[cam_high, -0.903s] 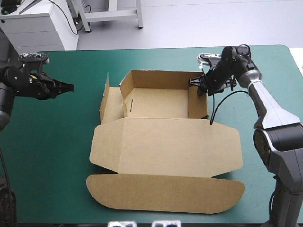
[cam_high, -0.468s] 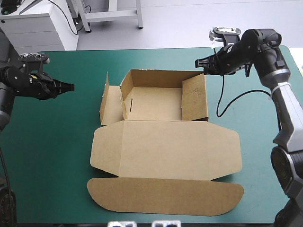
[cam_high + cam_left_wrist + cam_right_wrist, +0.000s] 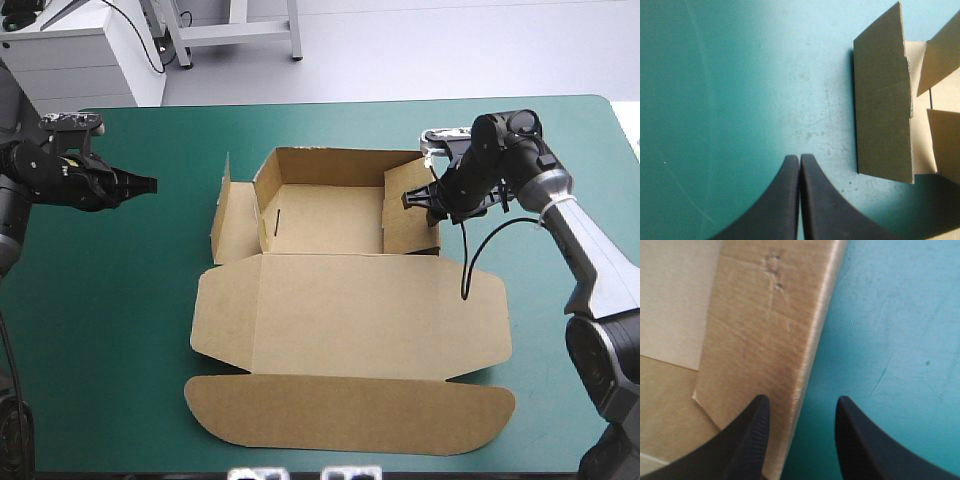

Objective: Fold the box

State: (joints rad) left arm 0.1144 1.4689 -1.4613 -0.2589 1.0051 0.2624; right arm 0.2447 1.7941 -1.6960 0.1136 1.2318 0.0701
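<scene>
Underneath everything, the teal-green cover (image 3: 110, 330) carries the brown box (image 3: 320, 215) between the two pincers, half built: far wall raised, a panel standing at each end, the wide lid (image 3: 350, 310) and its rounded flap (image 3: 350, 410) lying flat.

From its own side the right arm reaches in, elbow bent and wrist turned toward the box, so the right gripper (image 3: 420, 197) sits at the side wall (image 3: 410, 215) nearest it. This pincer is released. In its wrist view the fingers (image 3: 747, 440) stand apart with the wall's edge running between them, one finger over board and the other over bare cover. Whether either touches the board cannot be told.

High and tilted downward, the left arm points toward the box. The left gripper (image 3: 143, 184) is clenched to a point on nothing, well apart from the board.

Only the high view shows the lid and rounded flap. Close up, the right wrist view shows a small dented mark on the side wall (image 3: 755, 325). Seen from the left wrist, the outer flap (image 3: 885, 110) stands ahead of the left gripper (image 3: 799, 161) and to one side.
</scene>
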